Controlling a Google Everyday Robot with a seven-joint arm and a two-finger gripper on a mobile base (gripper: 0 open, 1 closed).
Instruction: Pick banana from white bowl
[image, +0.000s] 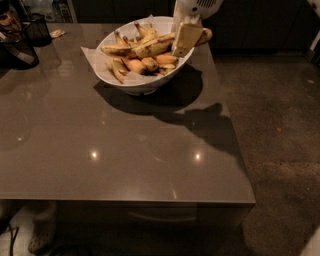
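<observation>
**Desk:** Where is the tool, and what does it hold?

**Photographer:** Upper centre-right of the frame. The robot's white-bodied, two-finger gripper (184, 42) reaches down over the right side of the bowl. One flat, tan finger (186, 36) lies across the front of a long, gently curved yellow banana (152, 47) with brown speckles. The jaws stand closed around the fruit, pinching it near its right end.

**Desk:** And where is the banana itself?

**Photographer:** It is on top of the pile in the large, deep white bowl (131, 86) with a flaring rim. It runs from the middle of the heap towards the right rim. Its rounded tip pokes out past the finger, above the bowl's edge.

**Desk:** Materials, textures?

**Photographer:** The bowl is smooth and lined with crinkled white paper (90, 54); one corner of the paper juts out over the left rim. Shorter, stubby yellow bananas (145, 64), several of them browned, are heaped beneath the long one. The bowl stands at the far end of a glossy grey-brown tabletop (125, 165) with square edges. The top reflects small spots of light and carries the bowl's dark shadow. A black mesh basket (36, 29) sits in the upper left corner, well apart from the bowl. A dark speckled floor (272, 125) fills the right of the frame.
</observation>
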